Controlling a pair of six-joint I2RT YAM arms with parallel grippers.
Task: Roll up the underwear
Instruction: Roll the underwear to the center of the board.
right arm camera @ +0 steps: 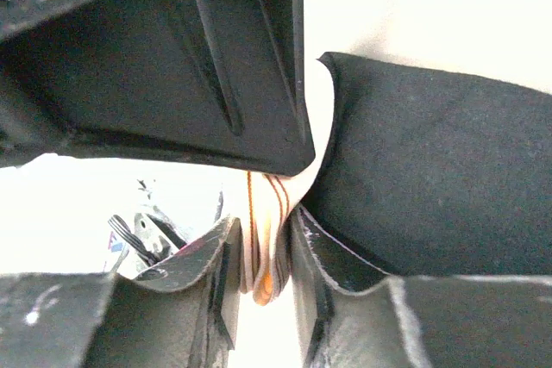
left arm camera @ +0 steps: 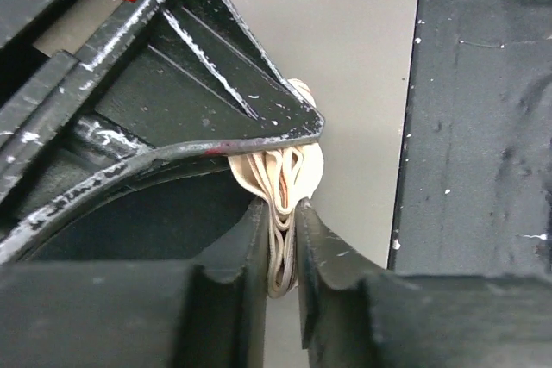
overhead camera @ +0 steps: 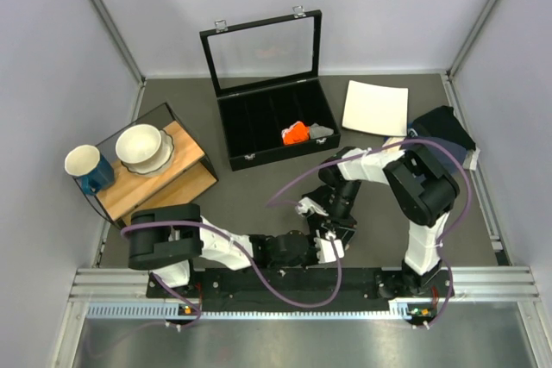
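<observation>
The underwear is black fabric [right arm camera: 431, 178] with a pale beige waistband [right arm camera: 269, 252] that has thin orange lines. My right gripper [right arm camera: 266, 228] is shut on a bunched fold of the waistband. My left gripper [left arm camera: 283, 217] is shut on several beige waistband layers [left arm camera: 297, 170]. In the top view the two grippers meet low in the middle, left [overhead camera: 317, 249] just below right [overhead camera: 323, 221]. The underwear is largely hidden among them there.
A black case [overhead camera: 276, 140] with its lid open stands at the back and holds an orange cloth roll [overhead camera: 295, 134]. A white plate [overhead camera: 375, 108] and a navy garment [overhead camera: 442, 127] lie at the right. A wooden board [overhead camera: 172, 180] with a bowl [overhead camera: 142, 146] and mug [overhead camera: 86, 165] stands at the left.
</observation>
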